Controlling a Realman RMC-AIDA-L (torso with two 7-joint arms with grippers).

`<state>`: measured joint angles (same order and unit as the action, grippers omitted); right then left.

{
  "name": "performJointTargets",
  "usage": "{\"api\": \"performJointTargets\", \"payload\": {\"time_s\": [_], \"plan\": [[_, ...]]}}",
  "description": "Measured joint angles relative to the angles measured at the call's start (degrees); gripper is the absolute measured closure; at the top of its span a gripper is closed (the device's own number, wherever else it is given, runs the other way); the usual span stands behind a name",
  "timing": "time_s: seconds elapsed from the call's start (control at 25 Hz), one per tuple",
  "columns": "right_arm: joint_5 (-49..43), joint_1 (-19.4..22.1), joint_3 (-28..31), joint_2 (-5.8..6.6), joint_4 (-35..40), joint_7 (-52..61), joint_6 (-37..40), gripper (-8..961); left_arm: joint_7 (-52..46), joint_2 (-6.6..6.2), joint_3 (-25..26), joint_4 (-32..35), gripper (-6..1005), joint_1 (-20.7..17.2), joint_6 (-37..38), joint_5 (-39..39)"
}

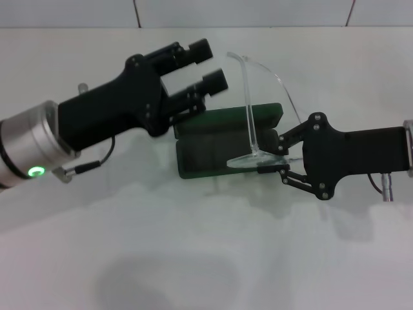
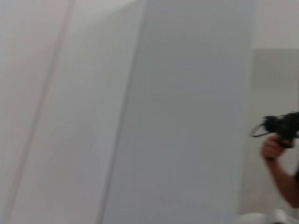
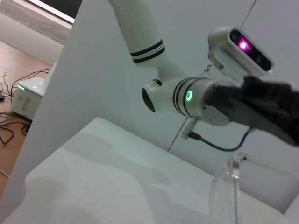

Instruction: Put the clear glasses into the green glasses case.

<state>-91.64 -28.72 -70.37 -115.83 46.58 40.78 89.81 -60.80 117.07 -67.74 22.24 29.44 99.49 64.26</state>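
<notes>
A white, matte worktop (image 1: pixel 206 258) fills most of the head view, and a pale tiled wall with thin dark joints runs along the top edge of the frame.

The green glasses case (image 1: pixel 213 145) lies near the middle of the frame, a little above centre. It is dark green, flat and rectangular with rounded corners, and it stands open as two panels, one behind the other. Its upper left corner is covered by the left hand (image 1: pixel 206 64), and the hinge is hard to make out.

The clear glasses (image 1: pixel 271 97) are fully transparent, colourless plastic with a smooth, glossy, curved one-piece lens. They stand upright over the right part of the case, and one clear arm goes straight down to the lower panel. The right hand (image 1: pixel 271 155) comes in from the right edge of the frame; its black linked fingers are closed on the lower end of the glasses, just above the case.

The left hand, black on a silver wrist with a green light, reaches from the left edge, with its two thick fingers apart and holding nothing.

In the right wrist view only a part of the glasses (image 3: pixel 229 186) shows at the lower right, cut off by the frame. The left wrist view shows mostly a blurred pale wall.
</notes>
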Motion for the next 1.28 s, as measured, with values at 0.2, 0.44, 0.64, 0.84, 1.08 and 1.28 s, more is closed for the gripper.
{"api": "performJointTargets", "payload": {"time_s": [0.2, 0.44, 0.64, 0.84, 1.08, 1.28], "plan": [[0.05, -0.68, -0.18, -0.1, 0.0, 0.03, -0.07, 829, -0.99, 1.12, -0.46, 0.33, 393, 2.82, 1.74, 4.81], [0.33, -1.79, -0.91, -0.2, 0.09, -0.16, -0.03, 829, -2.66, 1.64, -0.47, -0.83, 391, 6.01, 0.5, 9.13], [1.45, -1.86, -1.31, -0.25, 0.61, -0.64, 0.44, 829, -5.24, 1.47, -0.42, -0.88, 390, 6.18, -1.3, 9.23], [1.9, -1.94, -1.62, -0.18, 0.73, -1.37, 0.74, 829, -9.26, 1.16, -0.44, -0.6, 389, 6.27, -1.56, 9.7], [2.64, -1.76, -1.61, -0.19, 0.55, -3.26, 2.05, 829, -13.19, -0.05, 0.18, -0.4, 387, 6.38, -1.65, 9.52], [3.95, -1.31, -1.6, -0.14, 0.13, -4.35, 2.64, 828, -14.57, -1.37, 1.61, -0.48, 386, 5.93, -1.75, 9.56]]}}
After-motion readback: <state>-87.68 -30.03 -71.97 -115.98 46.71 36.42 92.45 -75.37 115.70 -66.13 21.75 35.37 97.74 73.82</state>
